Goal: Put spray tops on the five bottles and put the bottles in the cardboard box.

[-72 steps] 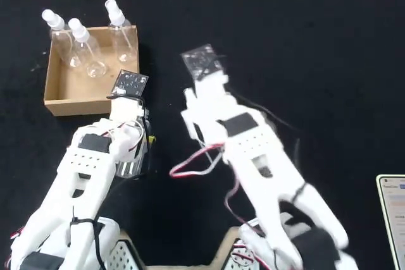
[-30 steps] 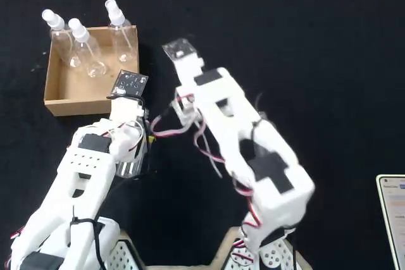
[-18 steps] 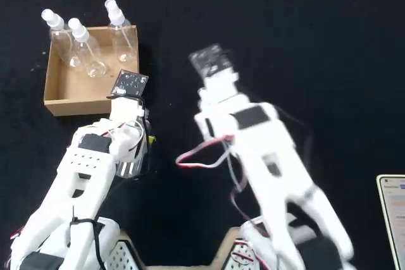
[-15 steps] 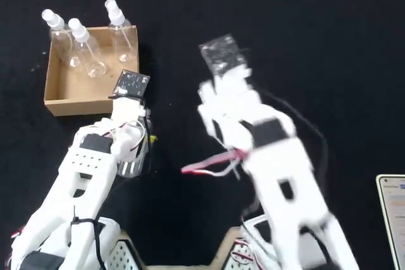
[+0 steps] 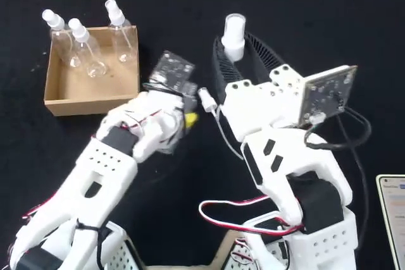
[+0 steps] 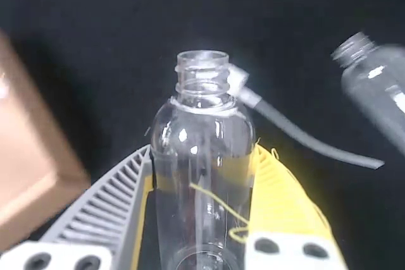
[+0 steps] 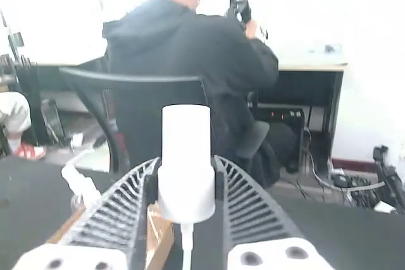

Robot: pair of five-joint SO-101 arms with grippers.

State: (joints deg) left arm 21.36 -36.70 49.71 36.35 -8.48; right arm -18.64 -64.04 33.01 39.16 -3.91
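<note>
My left gripper (image 5: 176, 132) is shut on a clear bottle (image 6: 201, 150) with an open neck, held upright between the grey and yellow fingers near the table's middle. My right gripper (image 5: 234, 45) is raised above the table and shut on a white spray top (image 7: 185, 175) (image 5: 233, 33), whose thin tube hangs down between the fingers. The cardboard box (image 5: 63, 100) stands at the back left with three capped bottles (image 5: 88, 52) in it. In the left wrist view a second open bottle (image 6: 378, 90) lies beyond the held one, and a thin grey tube (image 6: 304, 140) passes by its neck.
A white device (image 5: 393, 219) lies at the table's right edge. The black table stretches free to the right and the back. The box's corner (image 6: 31, 156) is close beside my left gripper. A red and white cable (image 5: 234, 203) loops at the right arm's base.
My right arm has swung up and tipped back, so its gripper now points forward with the spray top. My left arm has moved right and forward with the bottle.
</note>
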